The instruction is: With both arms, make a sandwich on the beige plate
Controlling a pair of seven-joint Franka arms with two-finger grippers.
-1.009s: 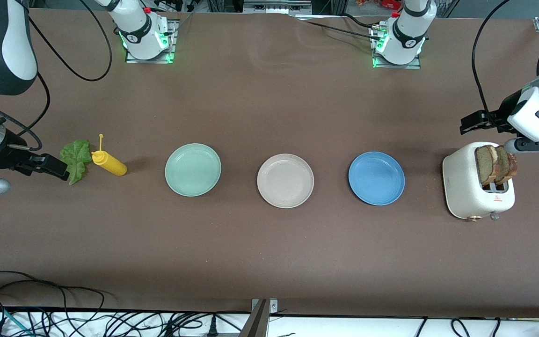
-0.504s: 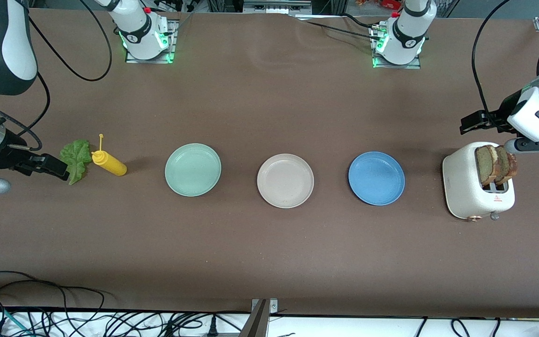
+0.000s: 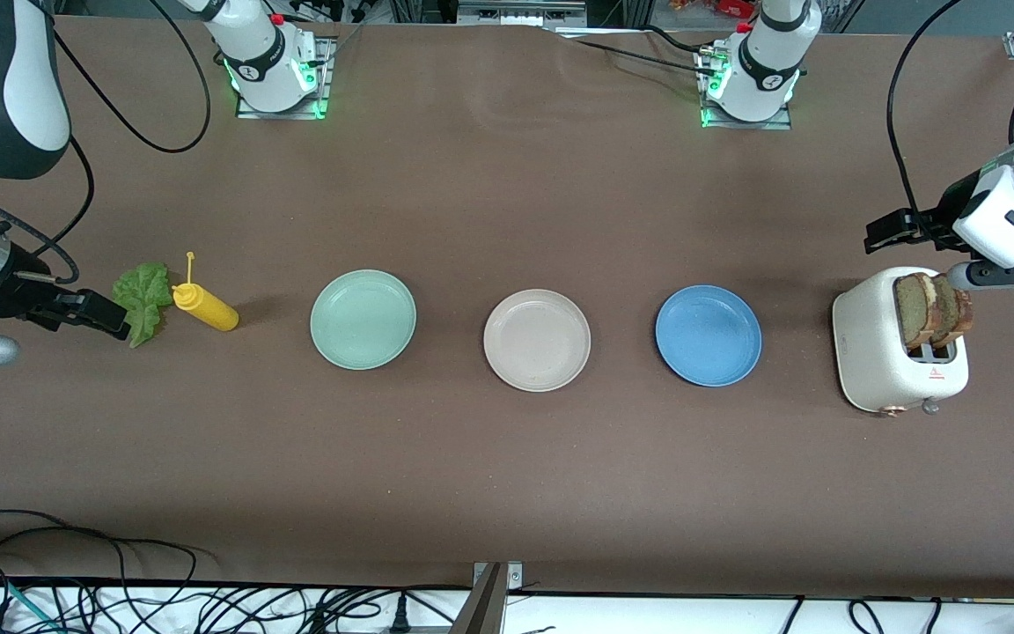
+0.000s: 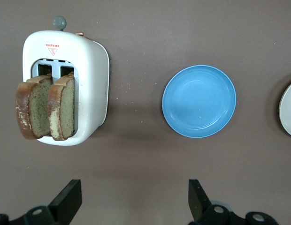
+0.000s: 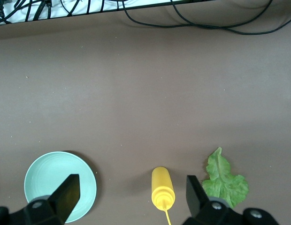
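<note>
Desk (image 3: 507, 475) surface is brown, with a tangle of cables (image 3: 76, 590) along the edge nearest the front camera.

Landmark: beige plate (image 3: 537, 340), lying flat near the middle of the desk, nothing on it. Three plates sit in one row at about the same depth. The blue plate (image 3: 709, 335) is beside the beige plate toward the left arm's end; the mint-green plate (image 3: 363, 319) is beside it toward the right arm's end. All three are well apart from each other.

Past the blue plate, at the left arm's end, stands a white toaster (image 3: 877, 352). Two bread slices (image 3: 934, 310) stick up out of its slots, side by side, crusts showing. No sandwich is assembled yet.

Past the mint-green plate, at the right arm's end, a yellow squeeze bottle (image 3: 205, 306) lies on its side. A green lettuce leaf (image 3: 144, 301) lies flat just beside it, touching or nearly so; I cannot tell which.

Left gripper (image 4: 135, 201) hangs in the air over the desk just beside the toaster, fingers spread wide, holding nothing. Right gripper (image 5: 131, 199) hangs high over the desk beside the lettuce leaf, fingers spread wide, holding nothing.

Farthest from the front camera: two arm bases (image 3: 274, 75) with green lights along the desk's edge.
</note>
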